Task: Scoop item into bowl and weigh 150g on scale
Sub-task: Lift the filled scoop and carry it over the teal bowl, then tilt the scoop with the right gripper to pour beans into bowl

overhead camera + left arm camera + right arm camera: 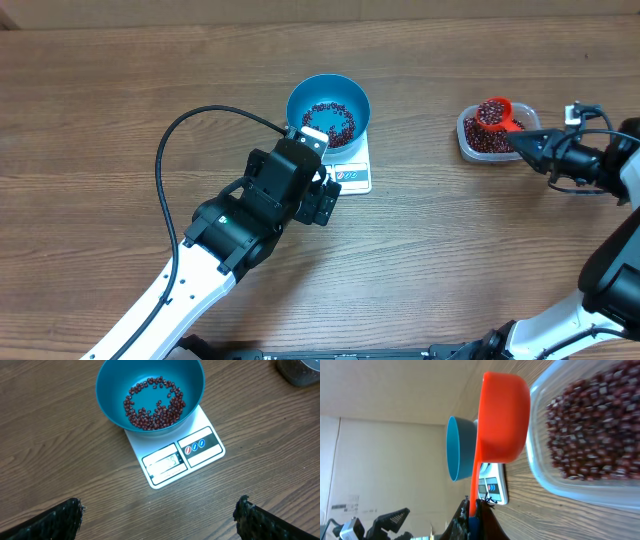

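Overhead, the left pincer (326,196) sits just short of the scale (352,178), its jaws spread as wide as they go and nothing between them. The left wrist view agrees: the two dark fingertips (62,521) stand at the bottom corners, well apart, with only bare desk (60,450) between them. Straight ahead of this pincer lies the white scale, with its display and button panel on the edge nearest the fingers. Beyond that panel the teal bowl (112,385) stands on the platform. A loose ring of dark red beans (152,410) lies on the bowl's floor, thin enough that blue shows in the middle. The display's reading is too small to make out.

Well off to the far side of the bowl, the right pincer (527,146) is clamped tight on the handle of an orange-red scoop (494,110). The scoop's cup, ahead of the fingers, carries a load of beans and hangs over the clear tub (463,135); whether it touches the rim I cannot tell. More beans fill the tub. In the right wrist view the handle runs up out of the closed fingers (492,527) to the cup, with the tub just beside it and the bowl and scale farther ahead.
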{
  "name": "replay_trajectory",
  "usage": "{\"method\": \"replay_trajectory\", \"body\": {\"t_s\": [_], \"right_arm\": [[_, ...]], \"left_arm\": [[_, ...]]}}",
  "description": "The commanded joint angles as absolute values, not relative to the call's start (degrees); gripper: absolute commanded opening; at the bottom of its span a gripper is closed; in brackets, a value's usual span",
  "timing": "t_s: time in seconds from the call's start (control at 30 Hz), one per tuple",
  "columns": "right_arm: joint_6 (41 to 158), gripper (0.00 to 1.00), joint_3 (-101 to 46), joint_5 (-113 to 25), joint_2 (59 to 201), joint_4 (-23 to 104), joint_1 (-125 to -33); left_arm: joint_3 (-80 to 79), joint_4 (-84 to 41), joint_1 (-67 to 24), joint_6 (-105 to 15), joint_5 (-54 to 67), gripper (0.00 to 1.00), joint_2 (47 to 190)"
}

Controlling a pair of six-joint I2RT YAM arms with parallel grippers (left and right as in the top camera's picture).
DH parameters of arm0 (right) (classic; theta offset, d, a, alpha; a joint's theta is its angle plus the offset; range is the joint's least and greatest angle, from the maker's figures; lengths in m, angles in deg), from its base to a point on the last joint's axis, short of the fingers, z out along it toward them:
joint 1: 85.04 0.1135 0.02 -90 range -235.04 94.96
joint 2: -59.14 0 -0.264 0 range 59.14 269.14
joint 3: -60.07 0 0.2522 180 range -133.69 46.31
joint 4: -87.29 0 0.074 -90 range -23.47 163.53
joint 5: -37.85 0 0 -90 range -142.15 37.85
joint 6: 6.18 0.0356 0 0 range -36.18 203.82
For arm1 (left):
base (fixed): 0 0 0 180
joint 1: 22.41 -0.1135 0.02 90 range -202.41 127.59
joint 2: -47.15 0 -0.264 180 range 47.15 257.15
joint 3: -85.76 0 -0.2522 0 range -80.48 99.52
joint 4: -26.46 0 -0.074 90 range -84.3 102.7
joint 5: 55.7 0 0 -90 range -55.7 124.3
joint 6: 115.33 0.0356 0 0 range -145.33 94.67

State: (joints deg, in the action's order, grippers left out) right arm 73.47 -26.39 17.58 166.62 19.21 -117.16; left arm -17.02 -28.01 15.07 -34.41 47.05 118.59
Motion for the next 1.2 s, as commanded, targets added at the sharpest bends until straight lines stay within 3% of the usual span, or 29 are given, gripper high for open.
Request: {"method": "replay_trajectory", "body": {"t_s": [0.0, 0.33, 0.77, 0.93, 1.17], "right_arm": [[72.9, 0.04, -26.1, 20.2, 166.9, 19.2, -113.1], [74.3, 0.04, -26.1, 24.6, 166.9, 23.0, -102.3], [96.6, 0.04, -26.1, 24.2, 166.9, 47.9, -90.7], [102.1, 0.04, -26.1, 19.2, 166.9, 56.4, -86.2], [101.4, 0.04, -26.1, 8.0, 166.9, 58.0, -80.7]], "left_arm": [[-16.5, -27.8, 14.7, -35.2, 48.2, 1.00, 119.0], [-16.5, -27.8, 14.7, -35.2, 48.2, 0.99, 119.0], [-16.5, -27.8, 14.7, -35.2, 48.2, 1.00, 119.0], [-16.5, -27.8, 14.7, -35.2, 48.2, 1.00, 119.0], [-16.5, -27.8, 14.7, -35.2, 48.2, 0.99, 119.0]]}}
